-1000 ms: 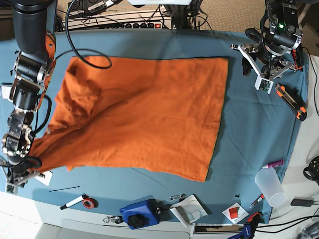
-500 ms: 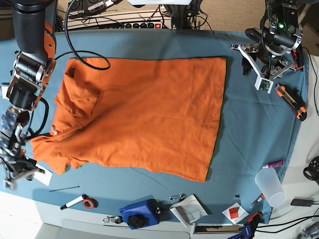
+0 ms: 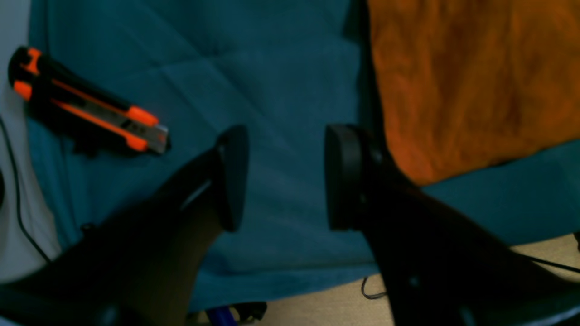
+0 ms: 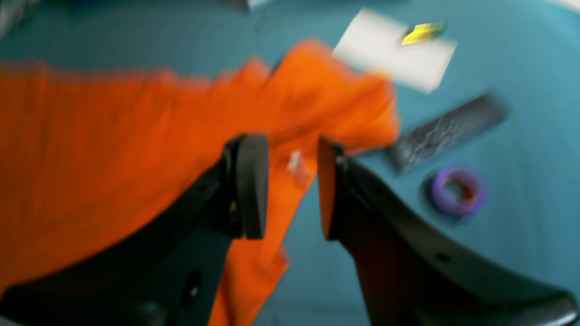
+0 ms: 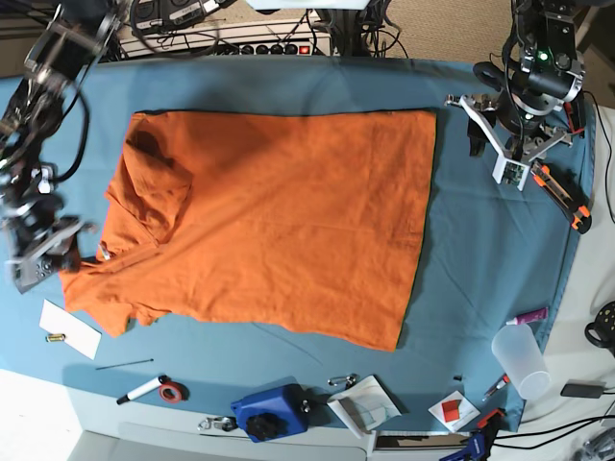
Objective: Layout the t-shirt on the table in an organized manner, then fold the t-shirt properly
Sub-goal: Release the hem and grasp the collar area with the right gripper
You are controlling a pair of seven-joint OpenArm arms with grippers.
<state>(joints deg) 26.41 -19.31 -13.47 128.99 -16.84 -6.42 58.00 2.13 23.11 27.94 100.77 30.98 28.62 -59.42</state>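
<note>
Bright orange short-sleeved cotton t-shirt (image 5: 279, 221) spread mostly flat across the wide table under teal-blue cloth (image 5: 480, 279), hem toward the left arm's side, sleeves and collar end (rumpled, partly folded over) toward the right arm's. Right gripper (image 4: 290, 185) raised above that rumpled edge, jaws parted, gripping nothing, a small white tag visible in the gap. Left gripper (image 3: 285, 176) parked over bare cloth beside the shirt's corner, jaws partly open and empty, near an orange-and-black utility knife (image 3: 86, 111).

Lab bench: power strip (image 5: 274, 46), cables
</note>
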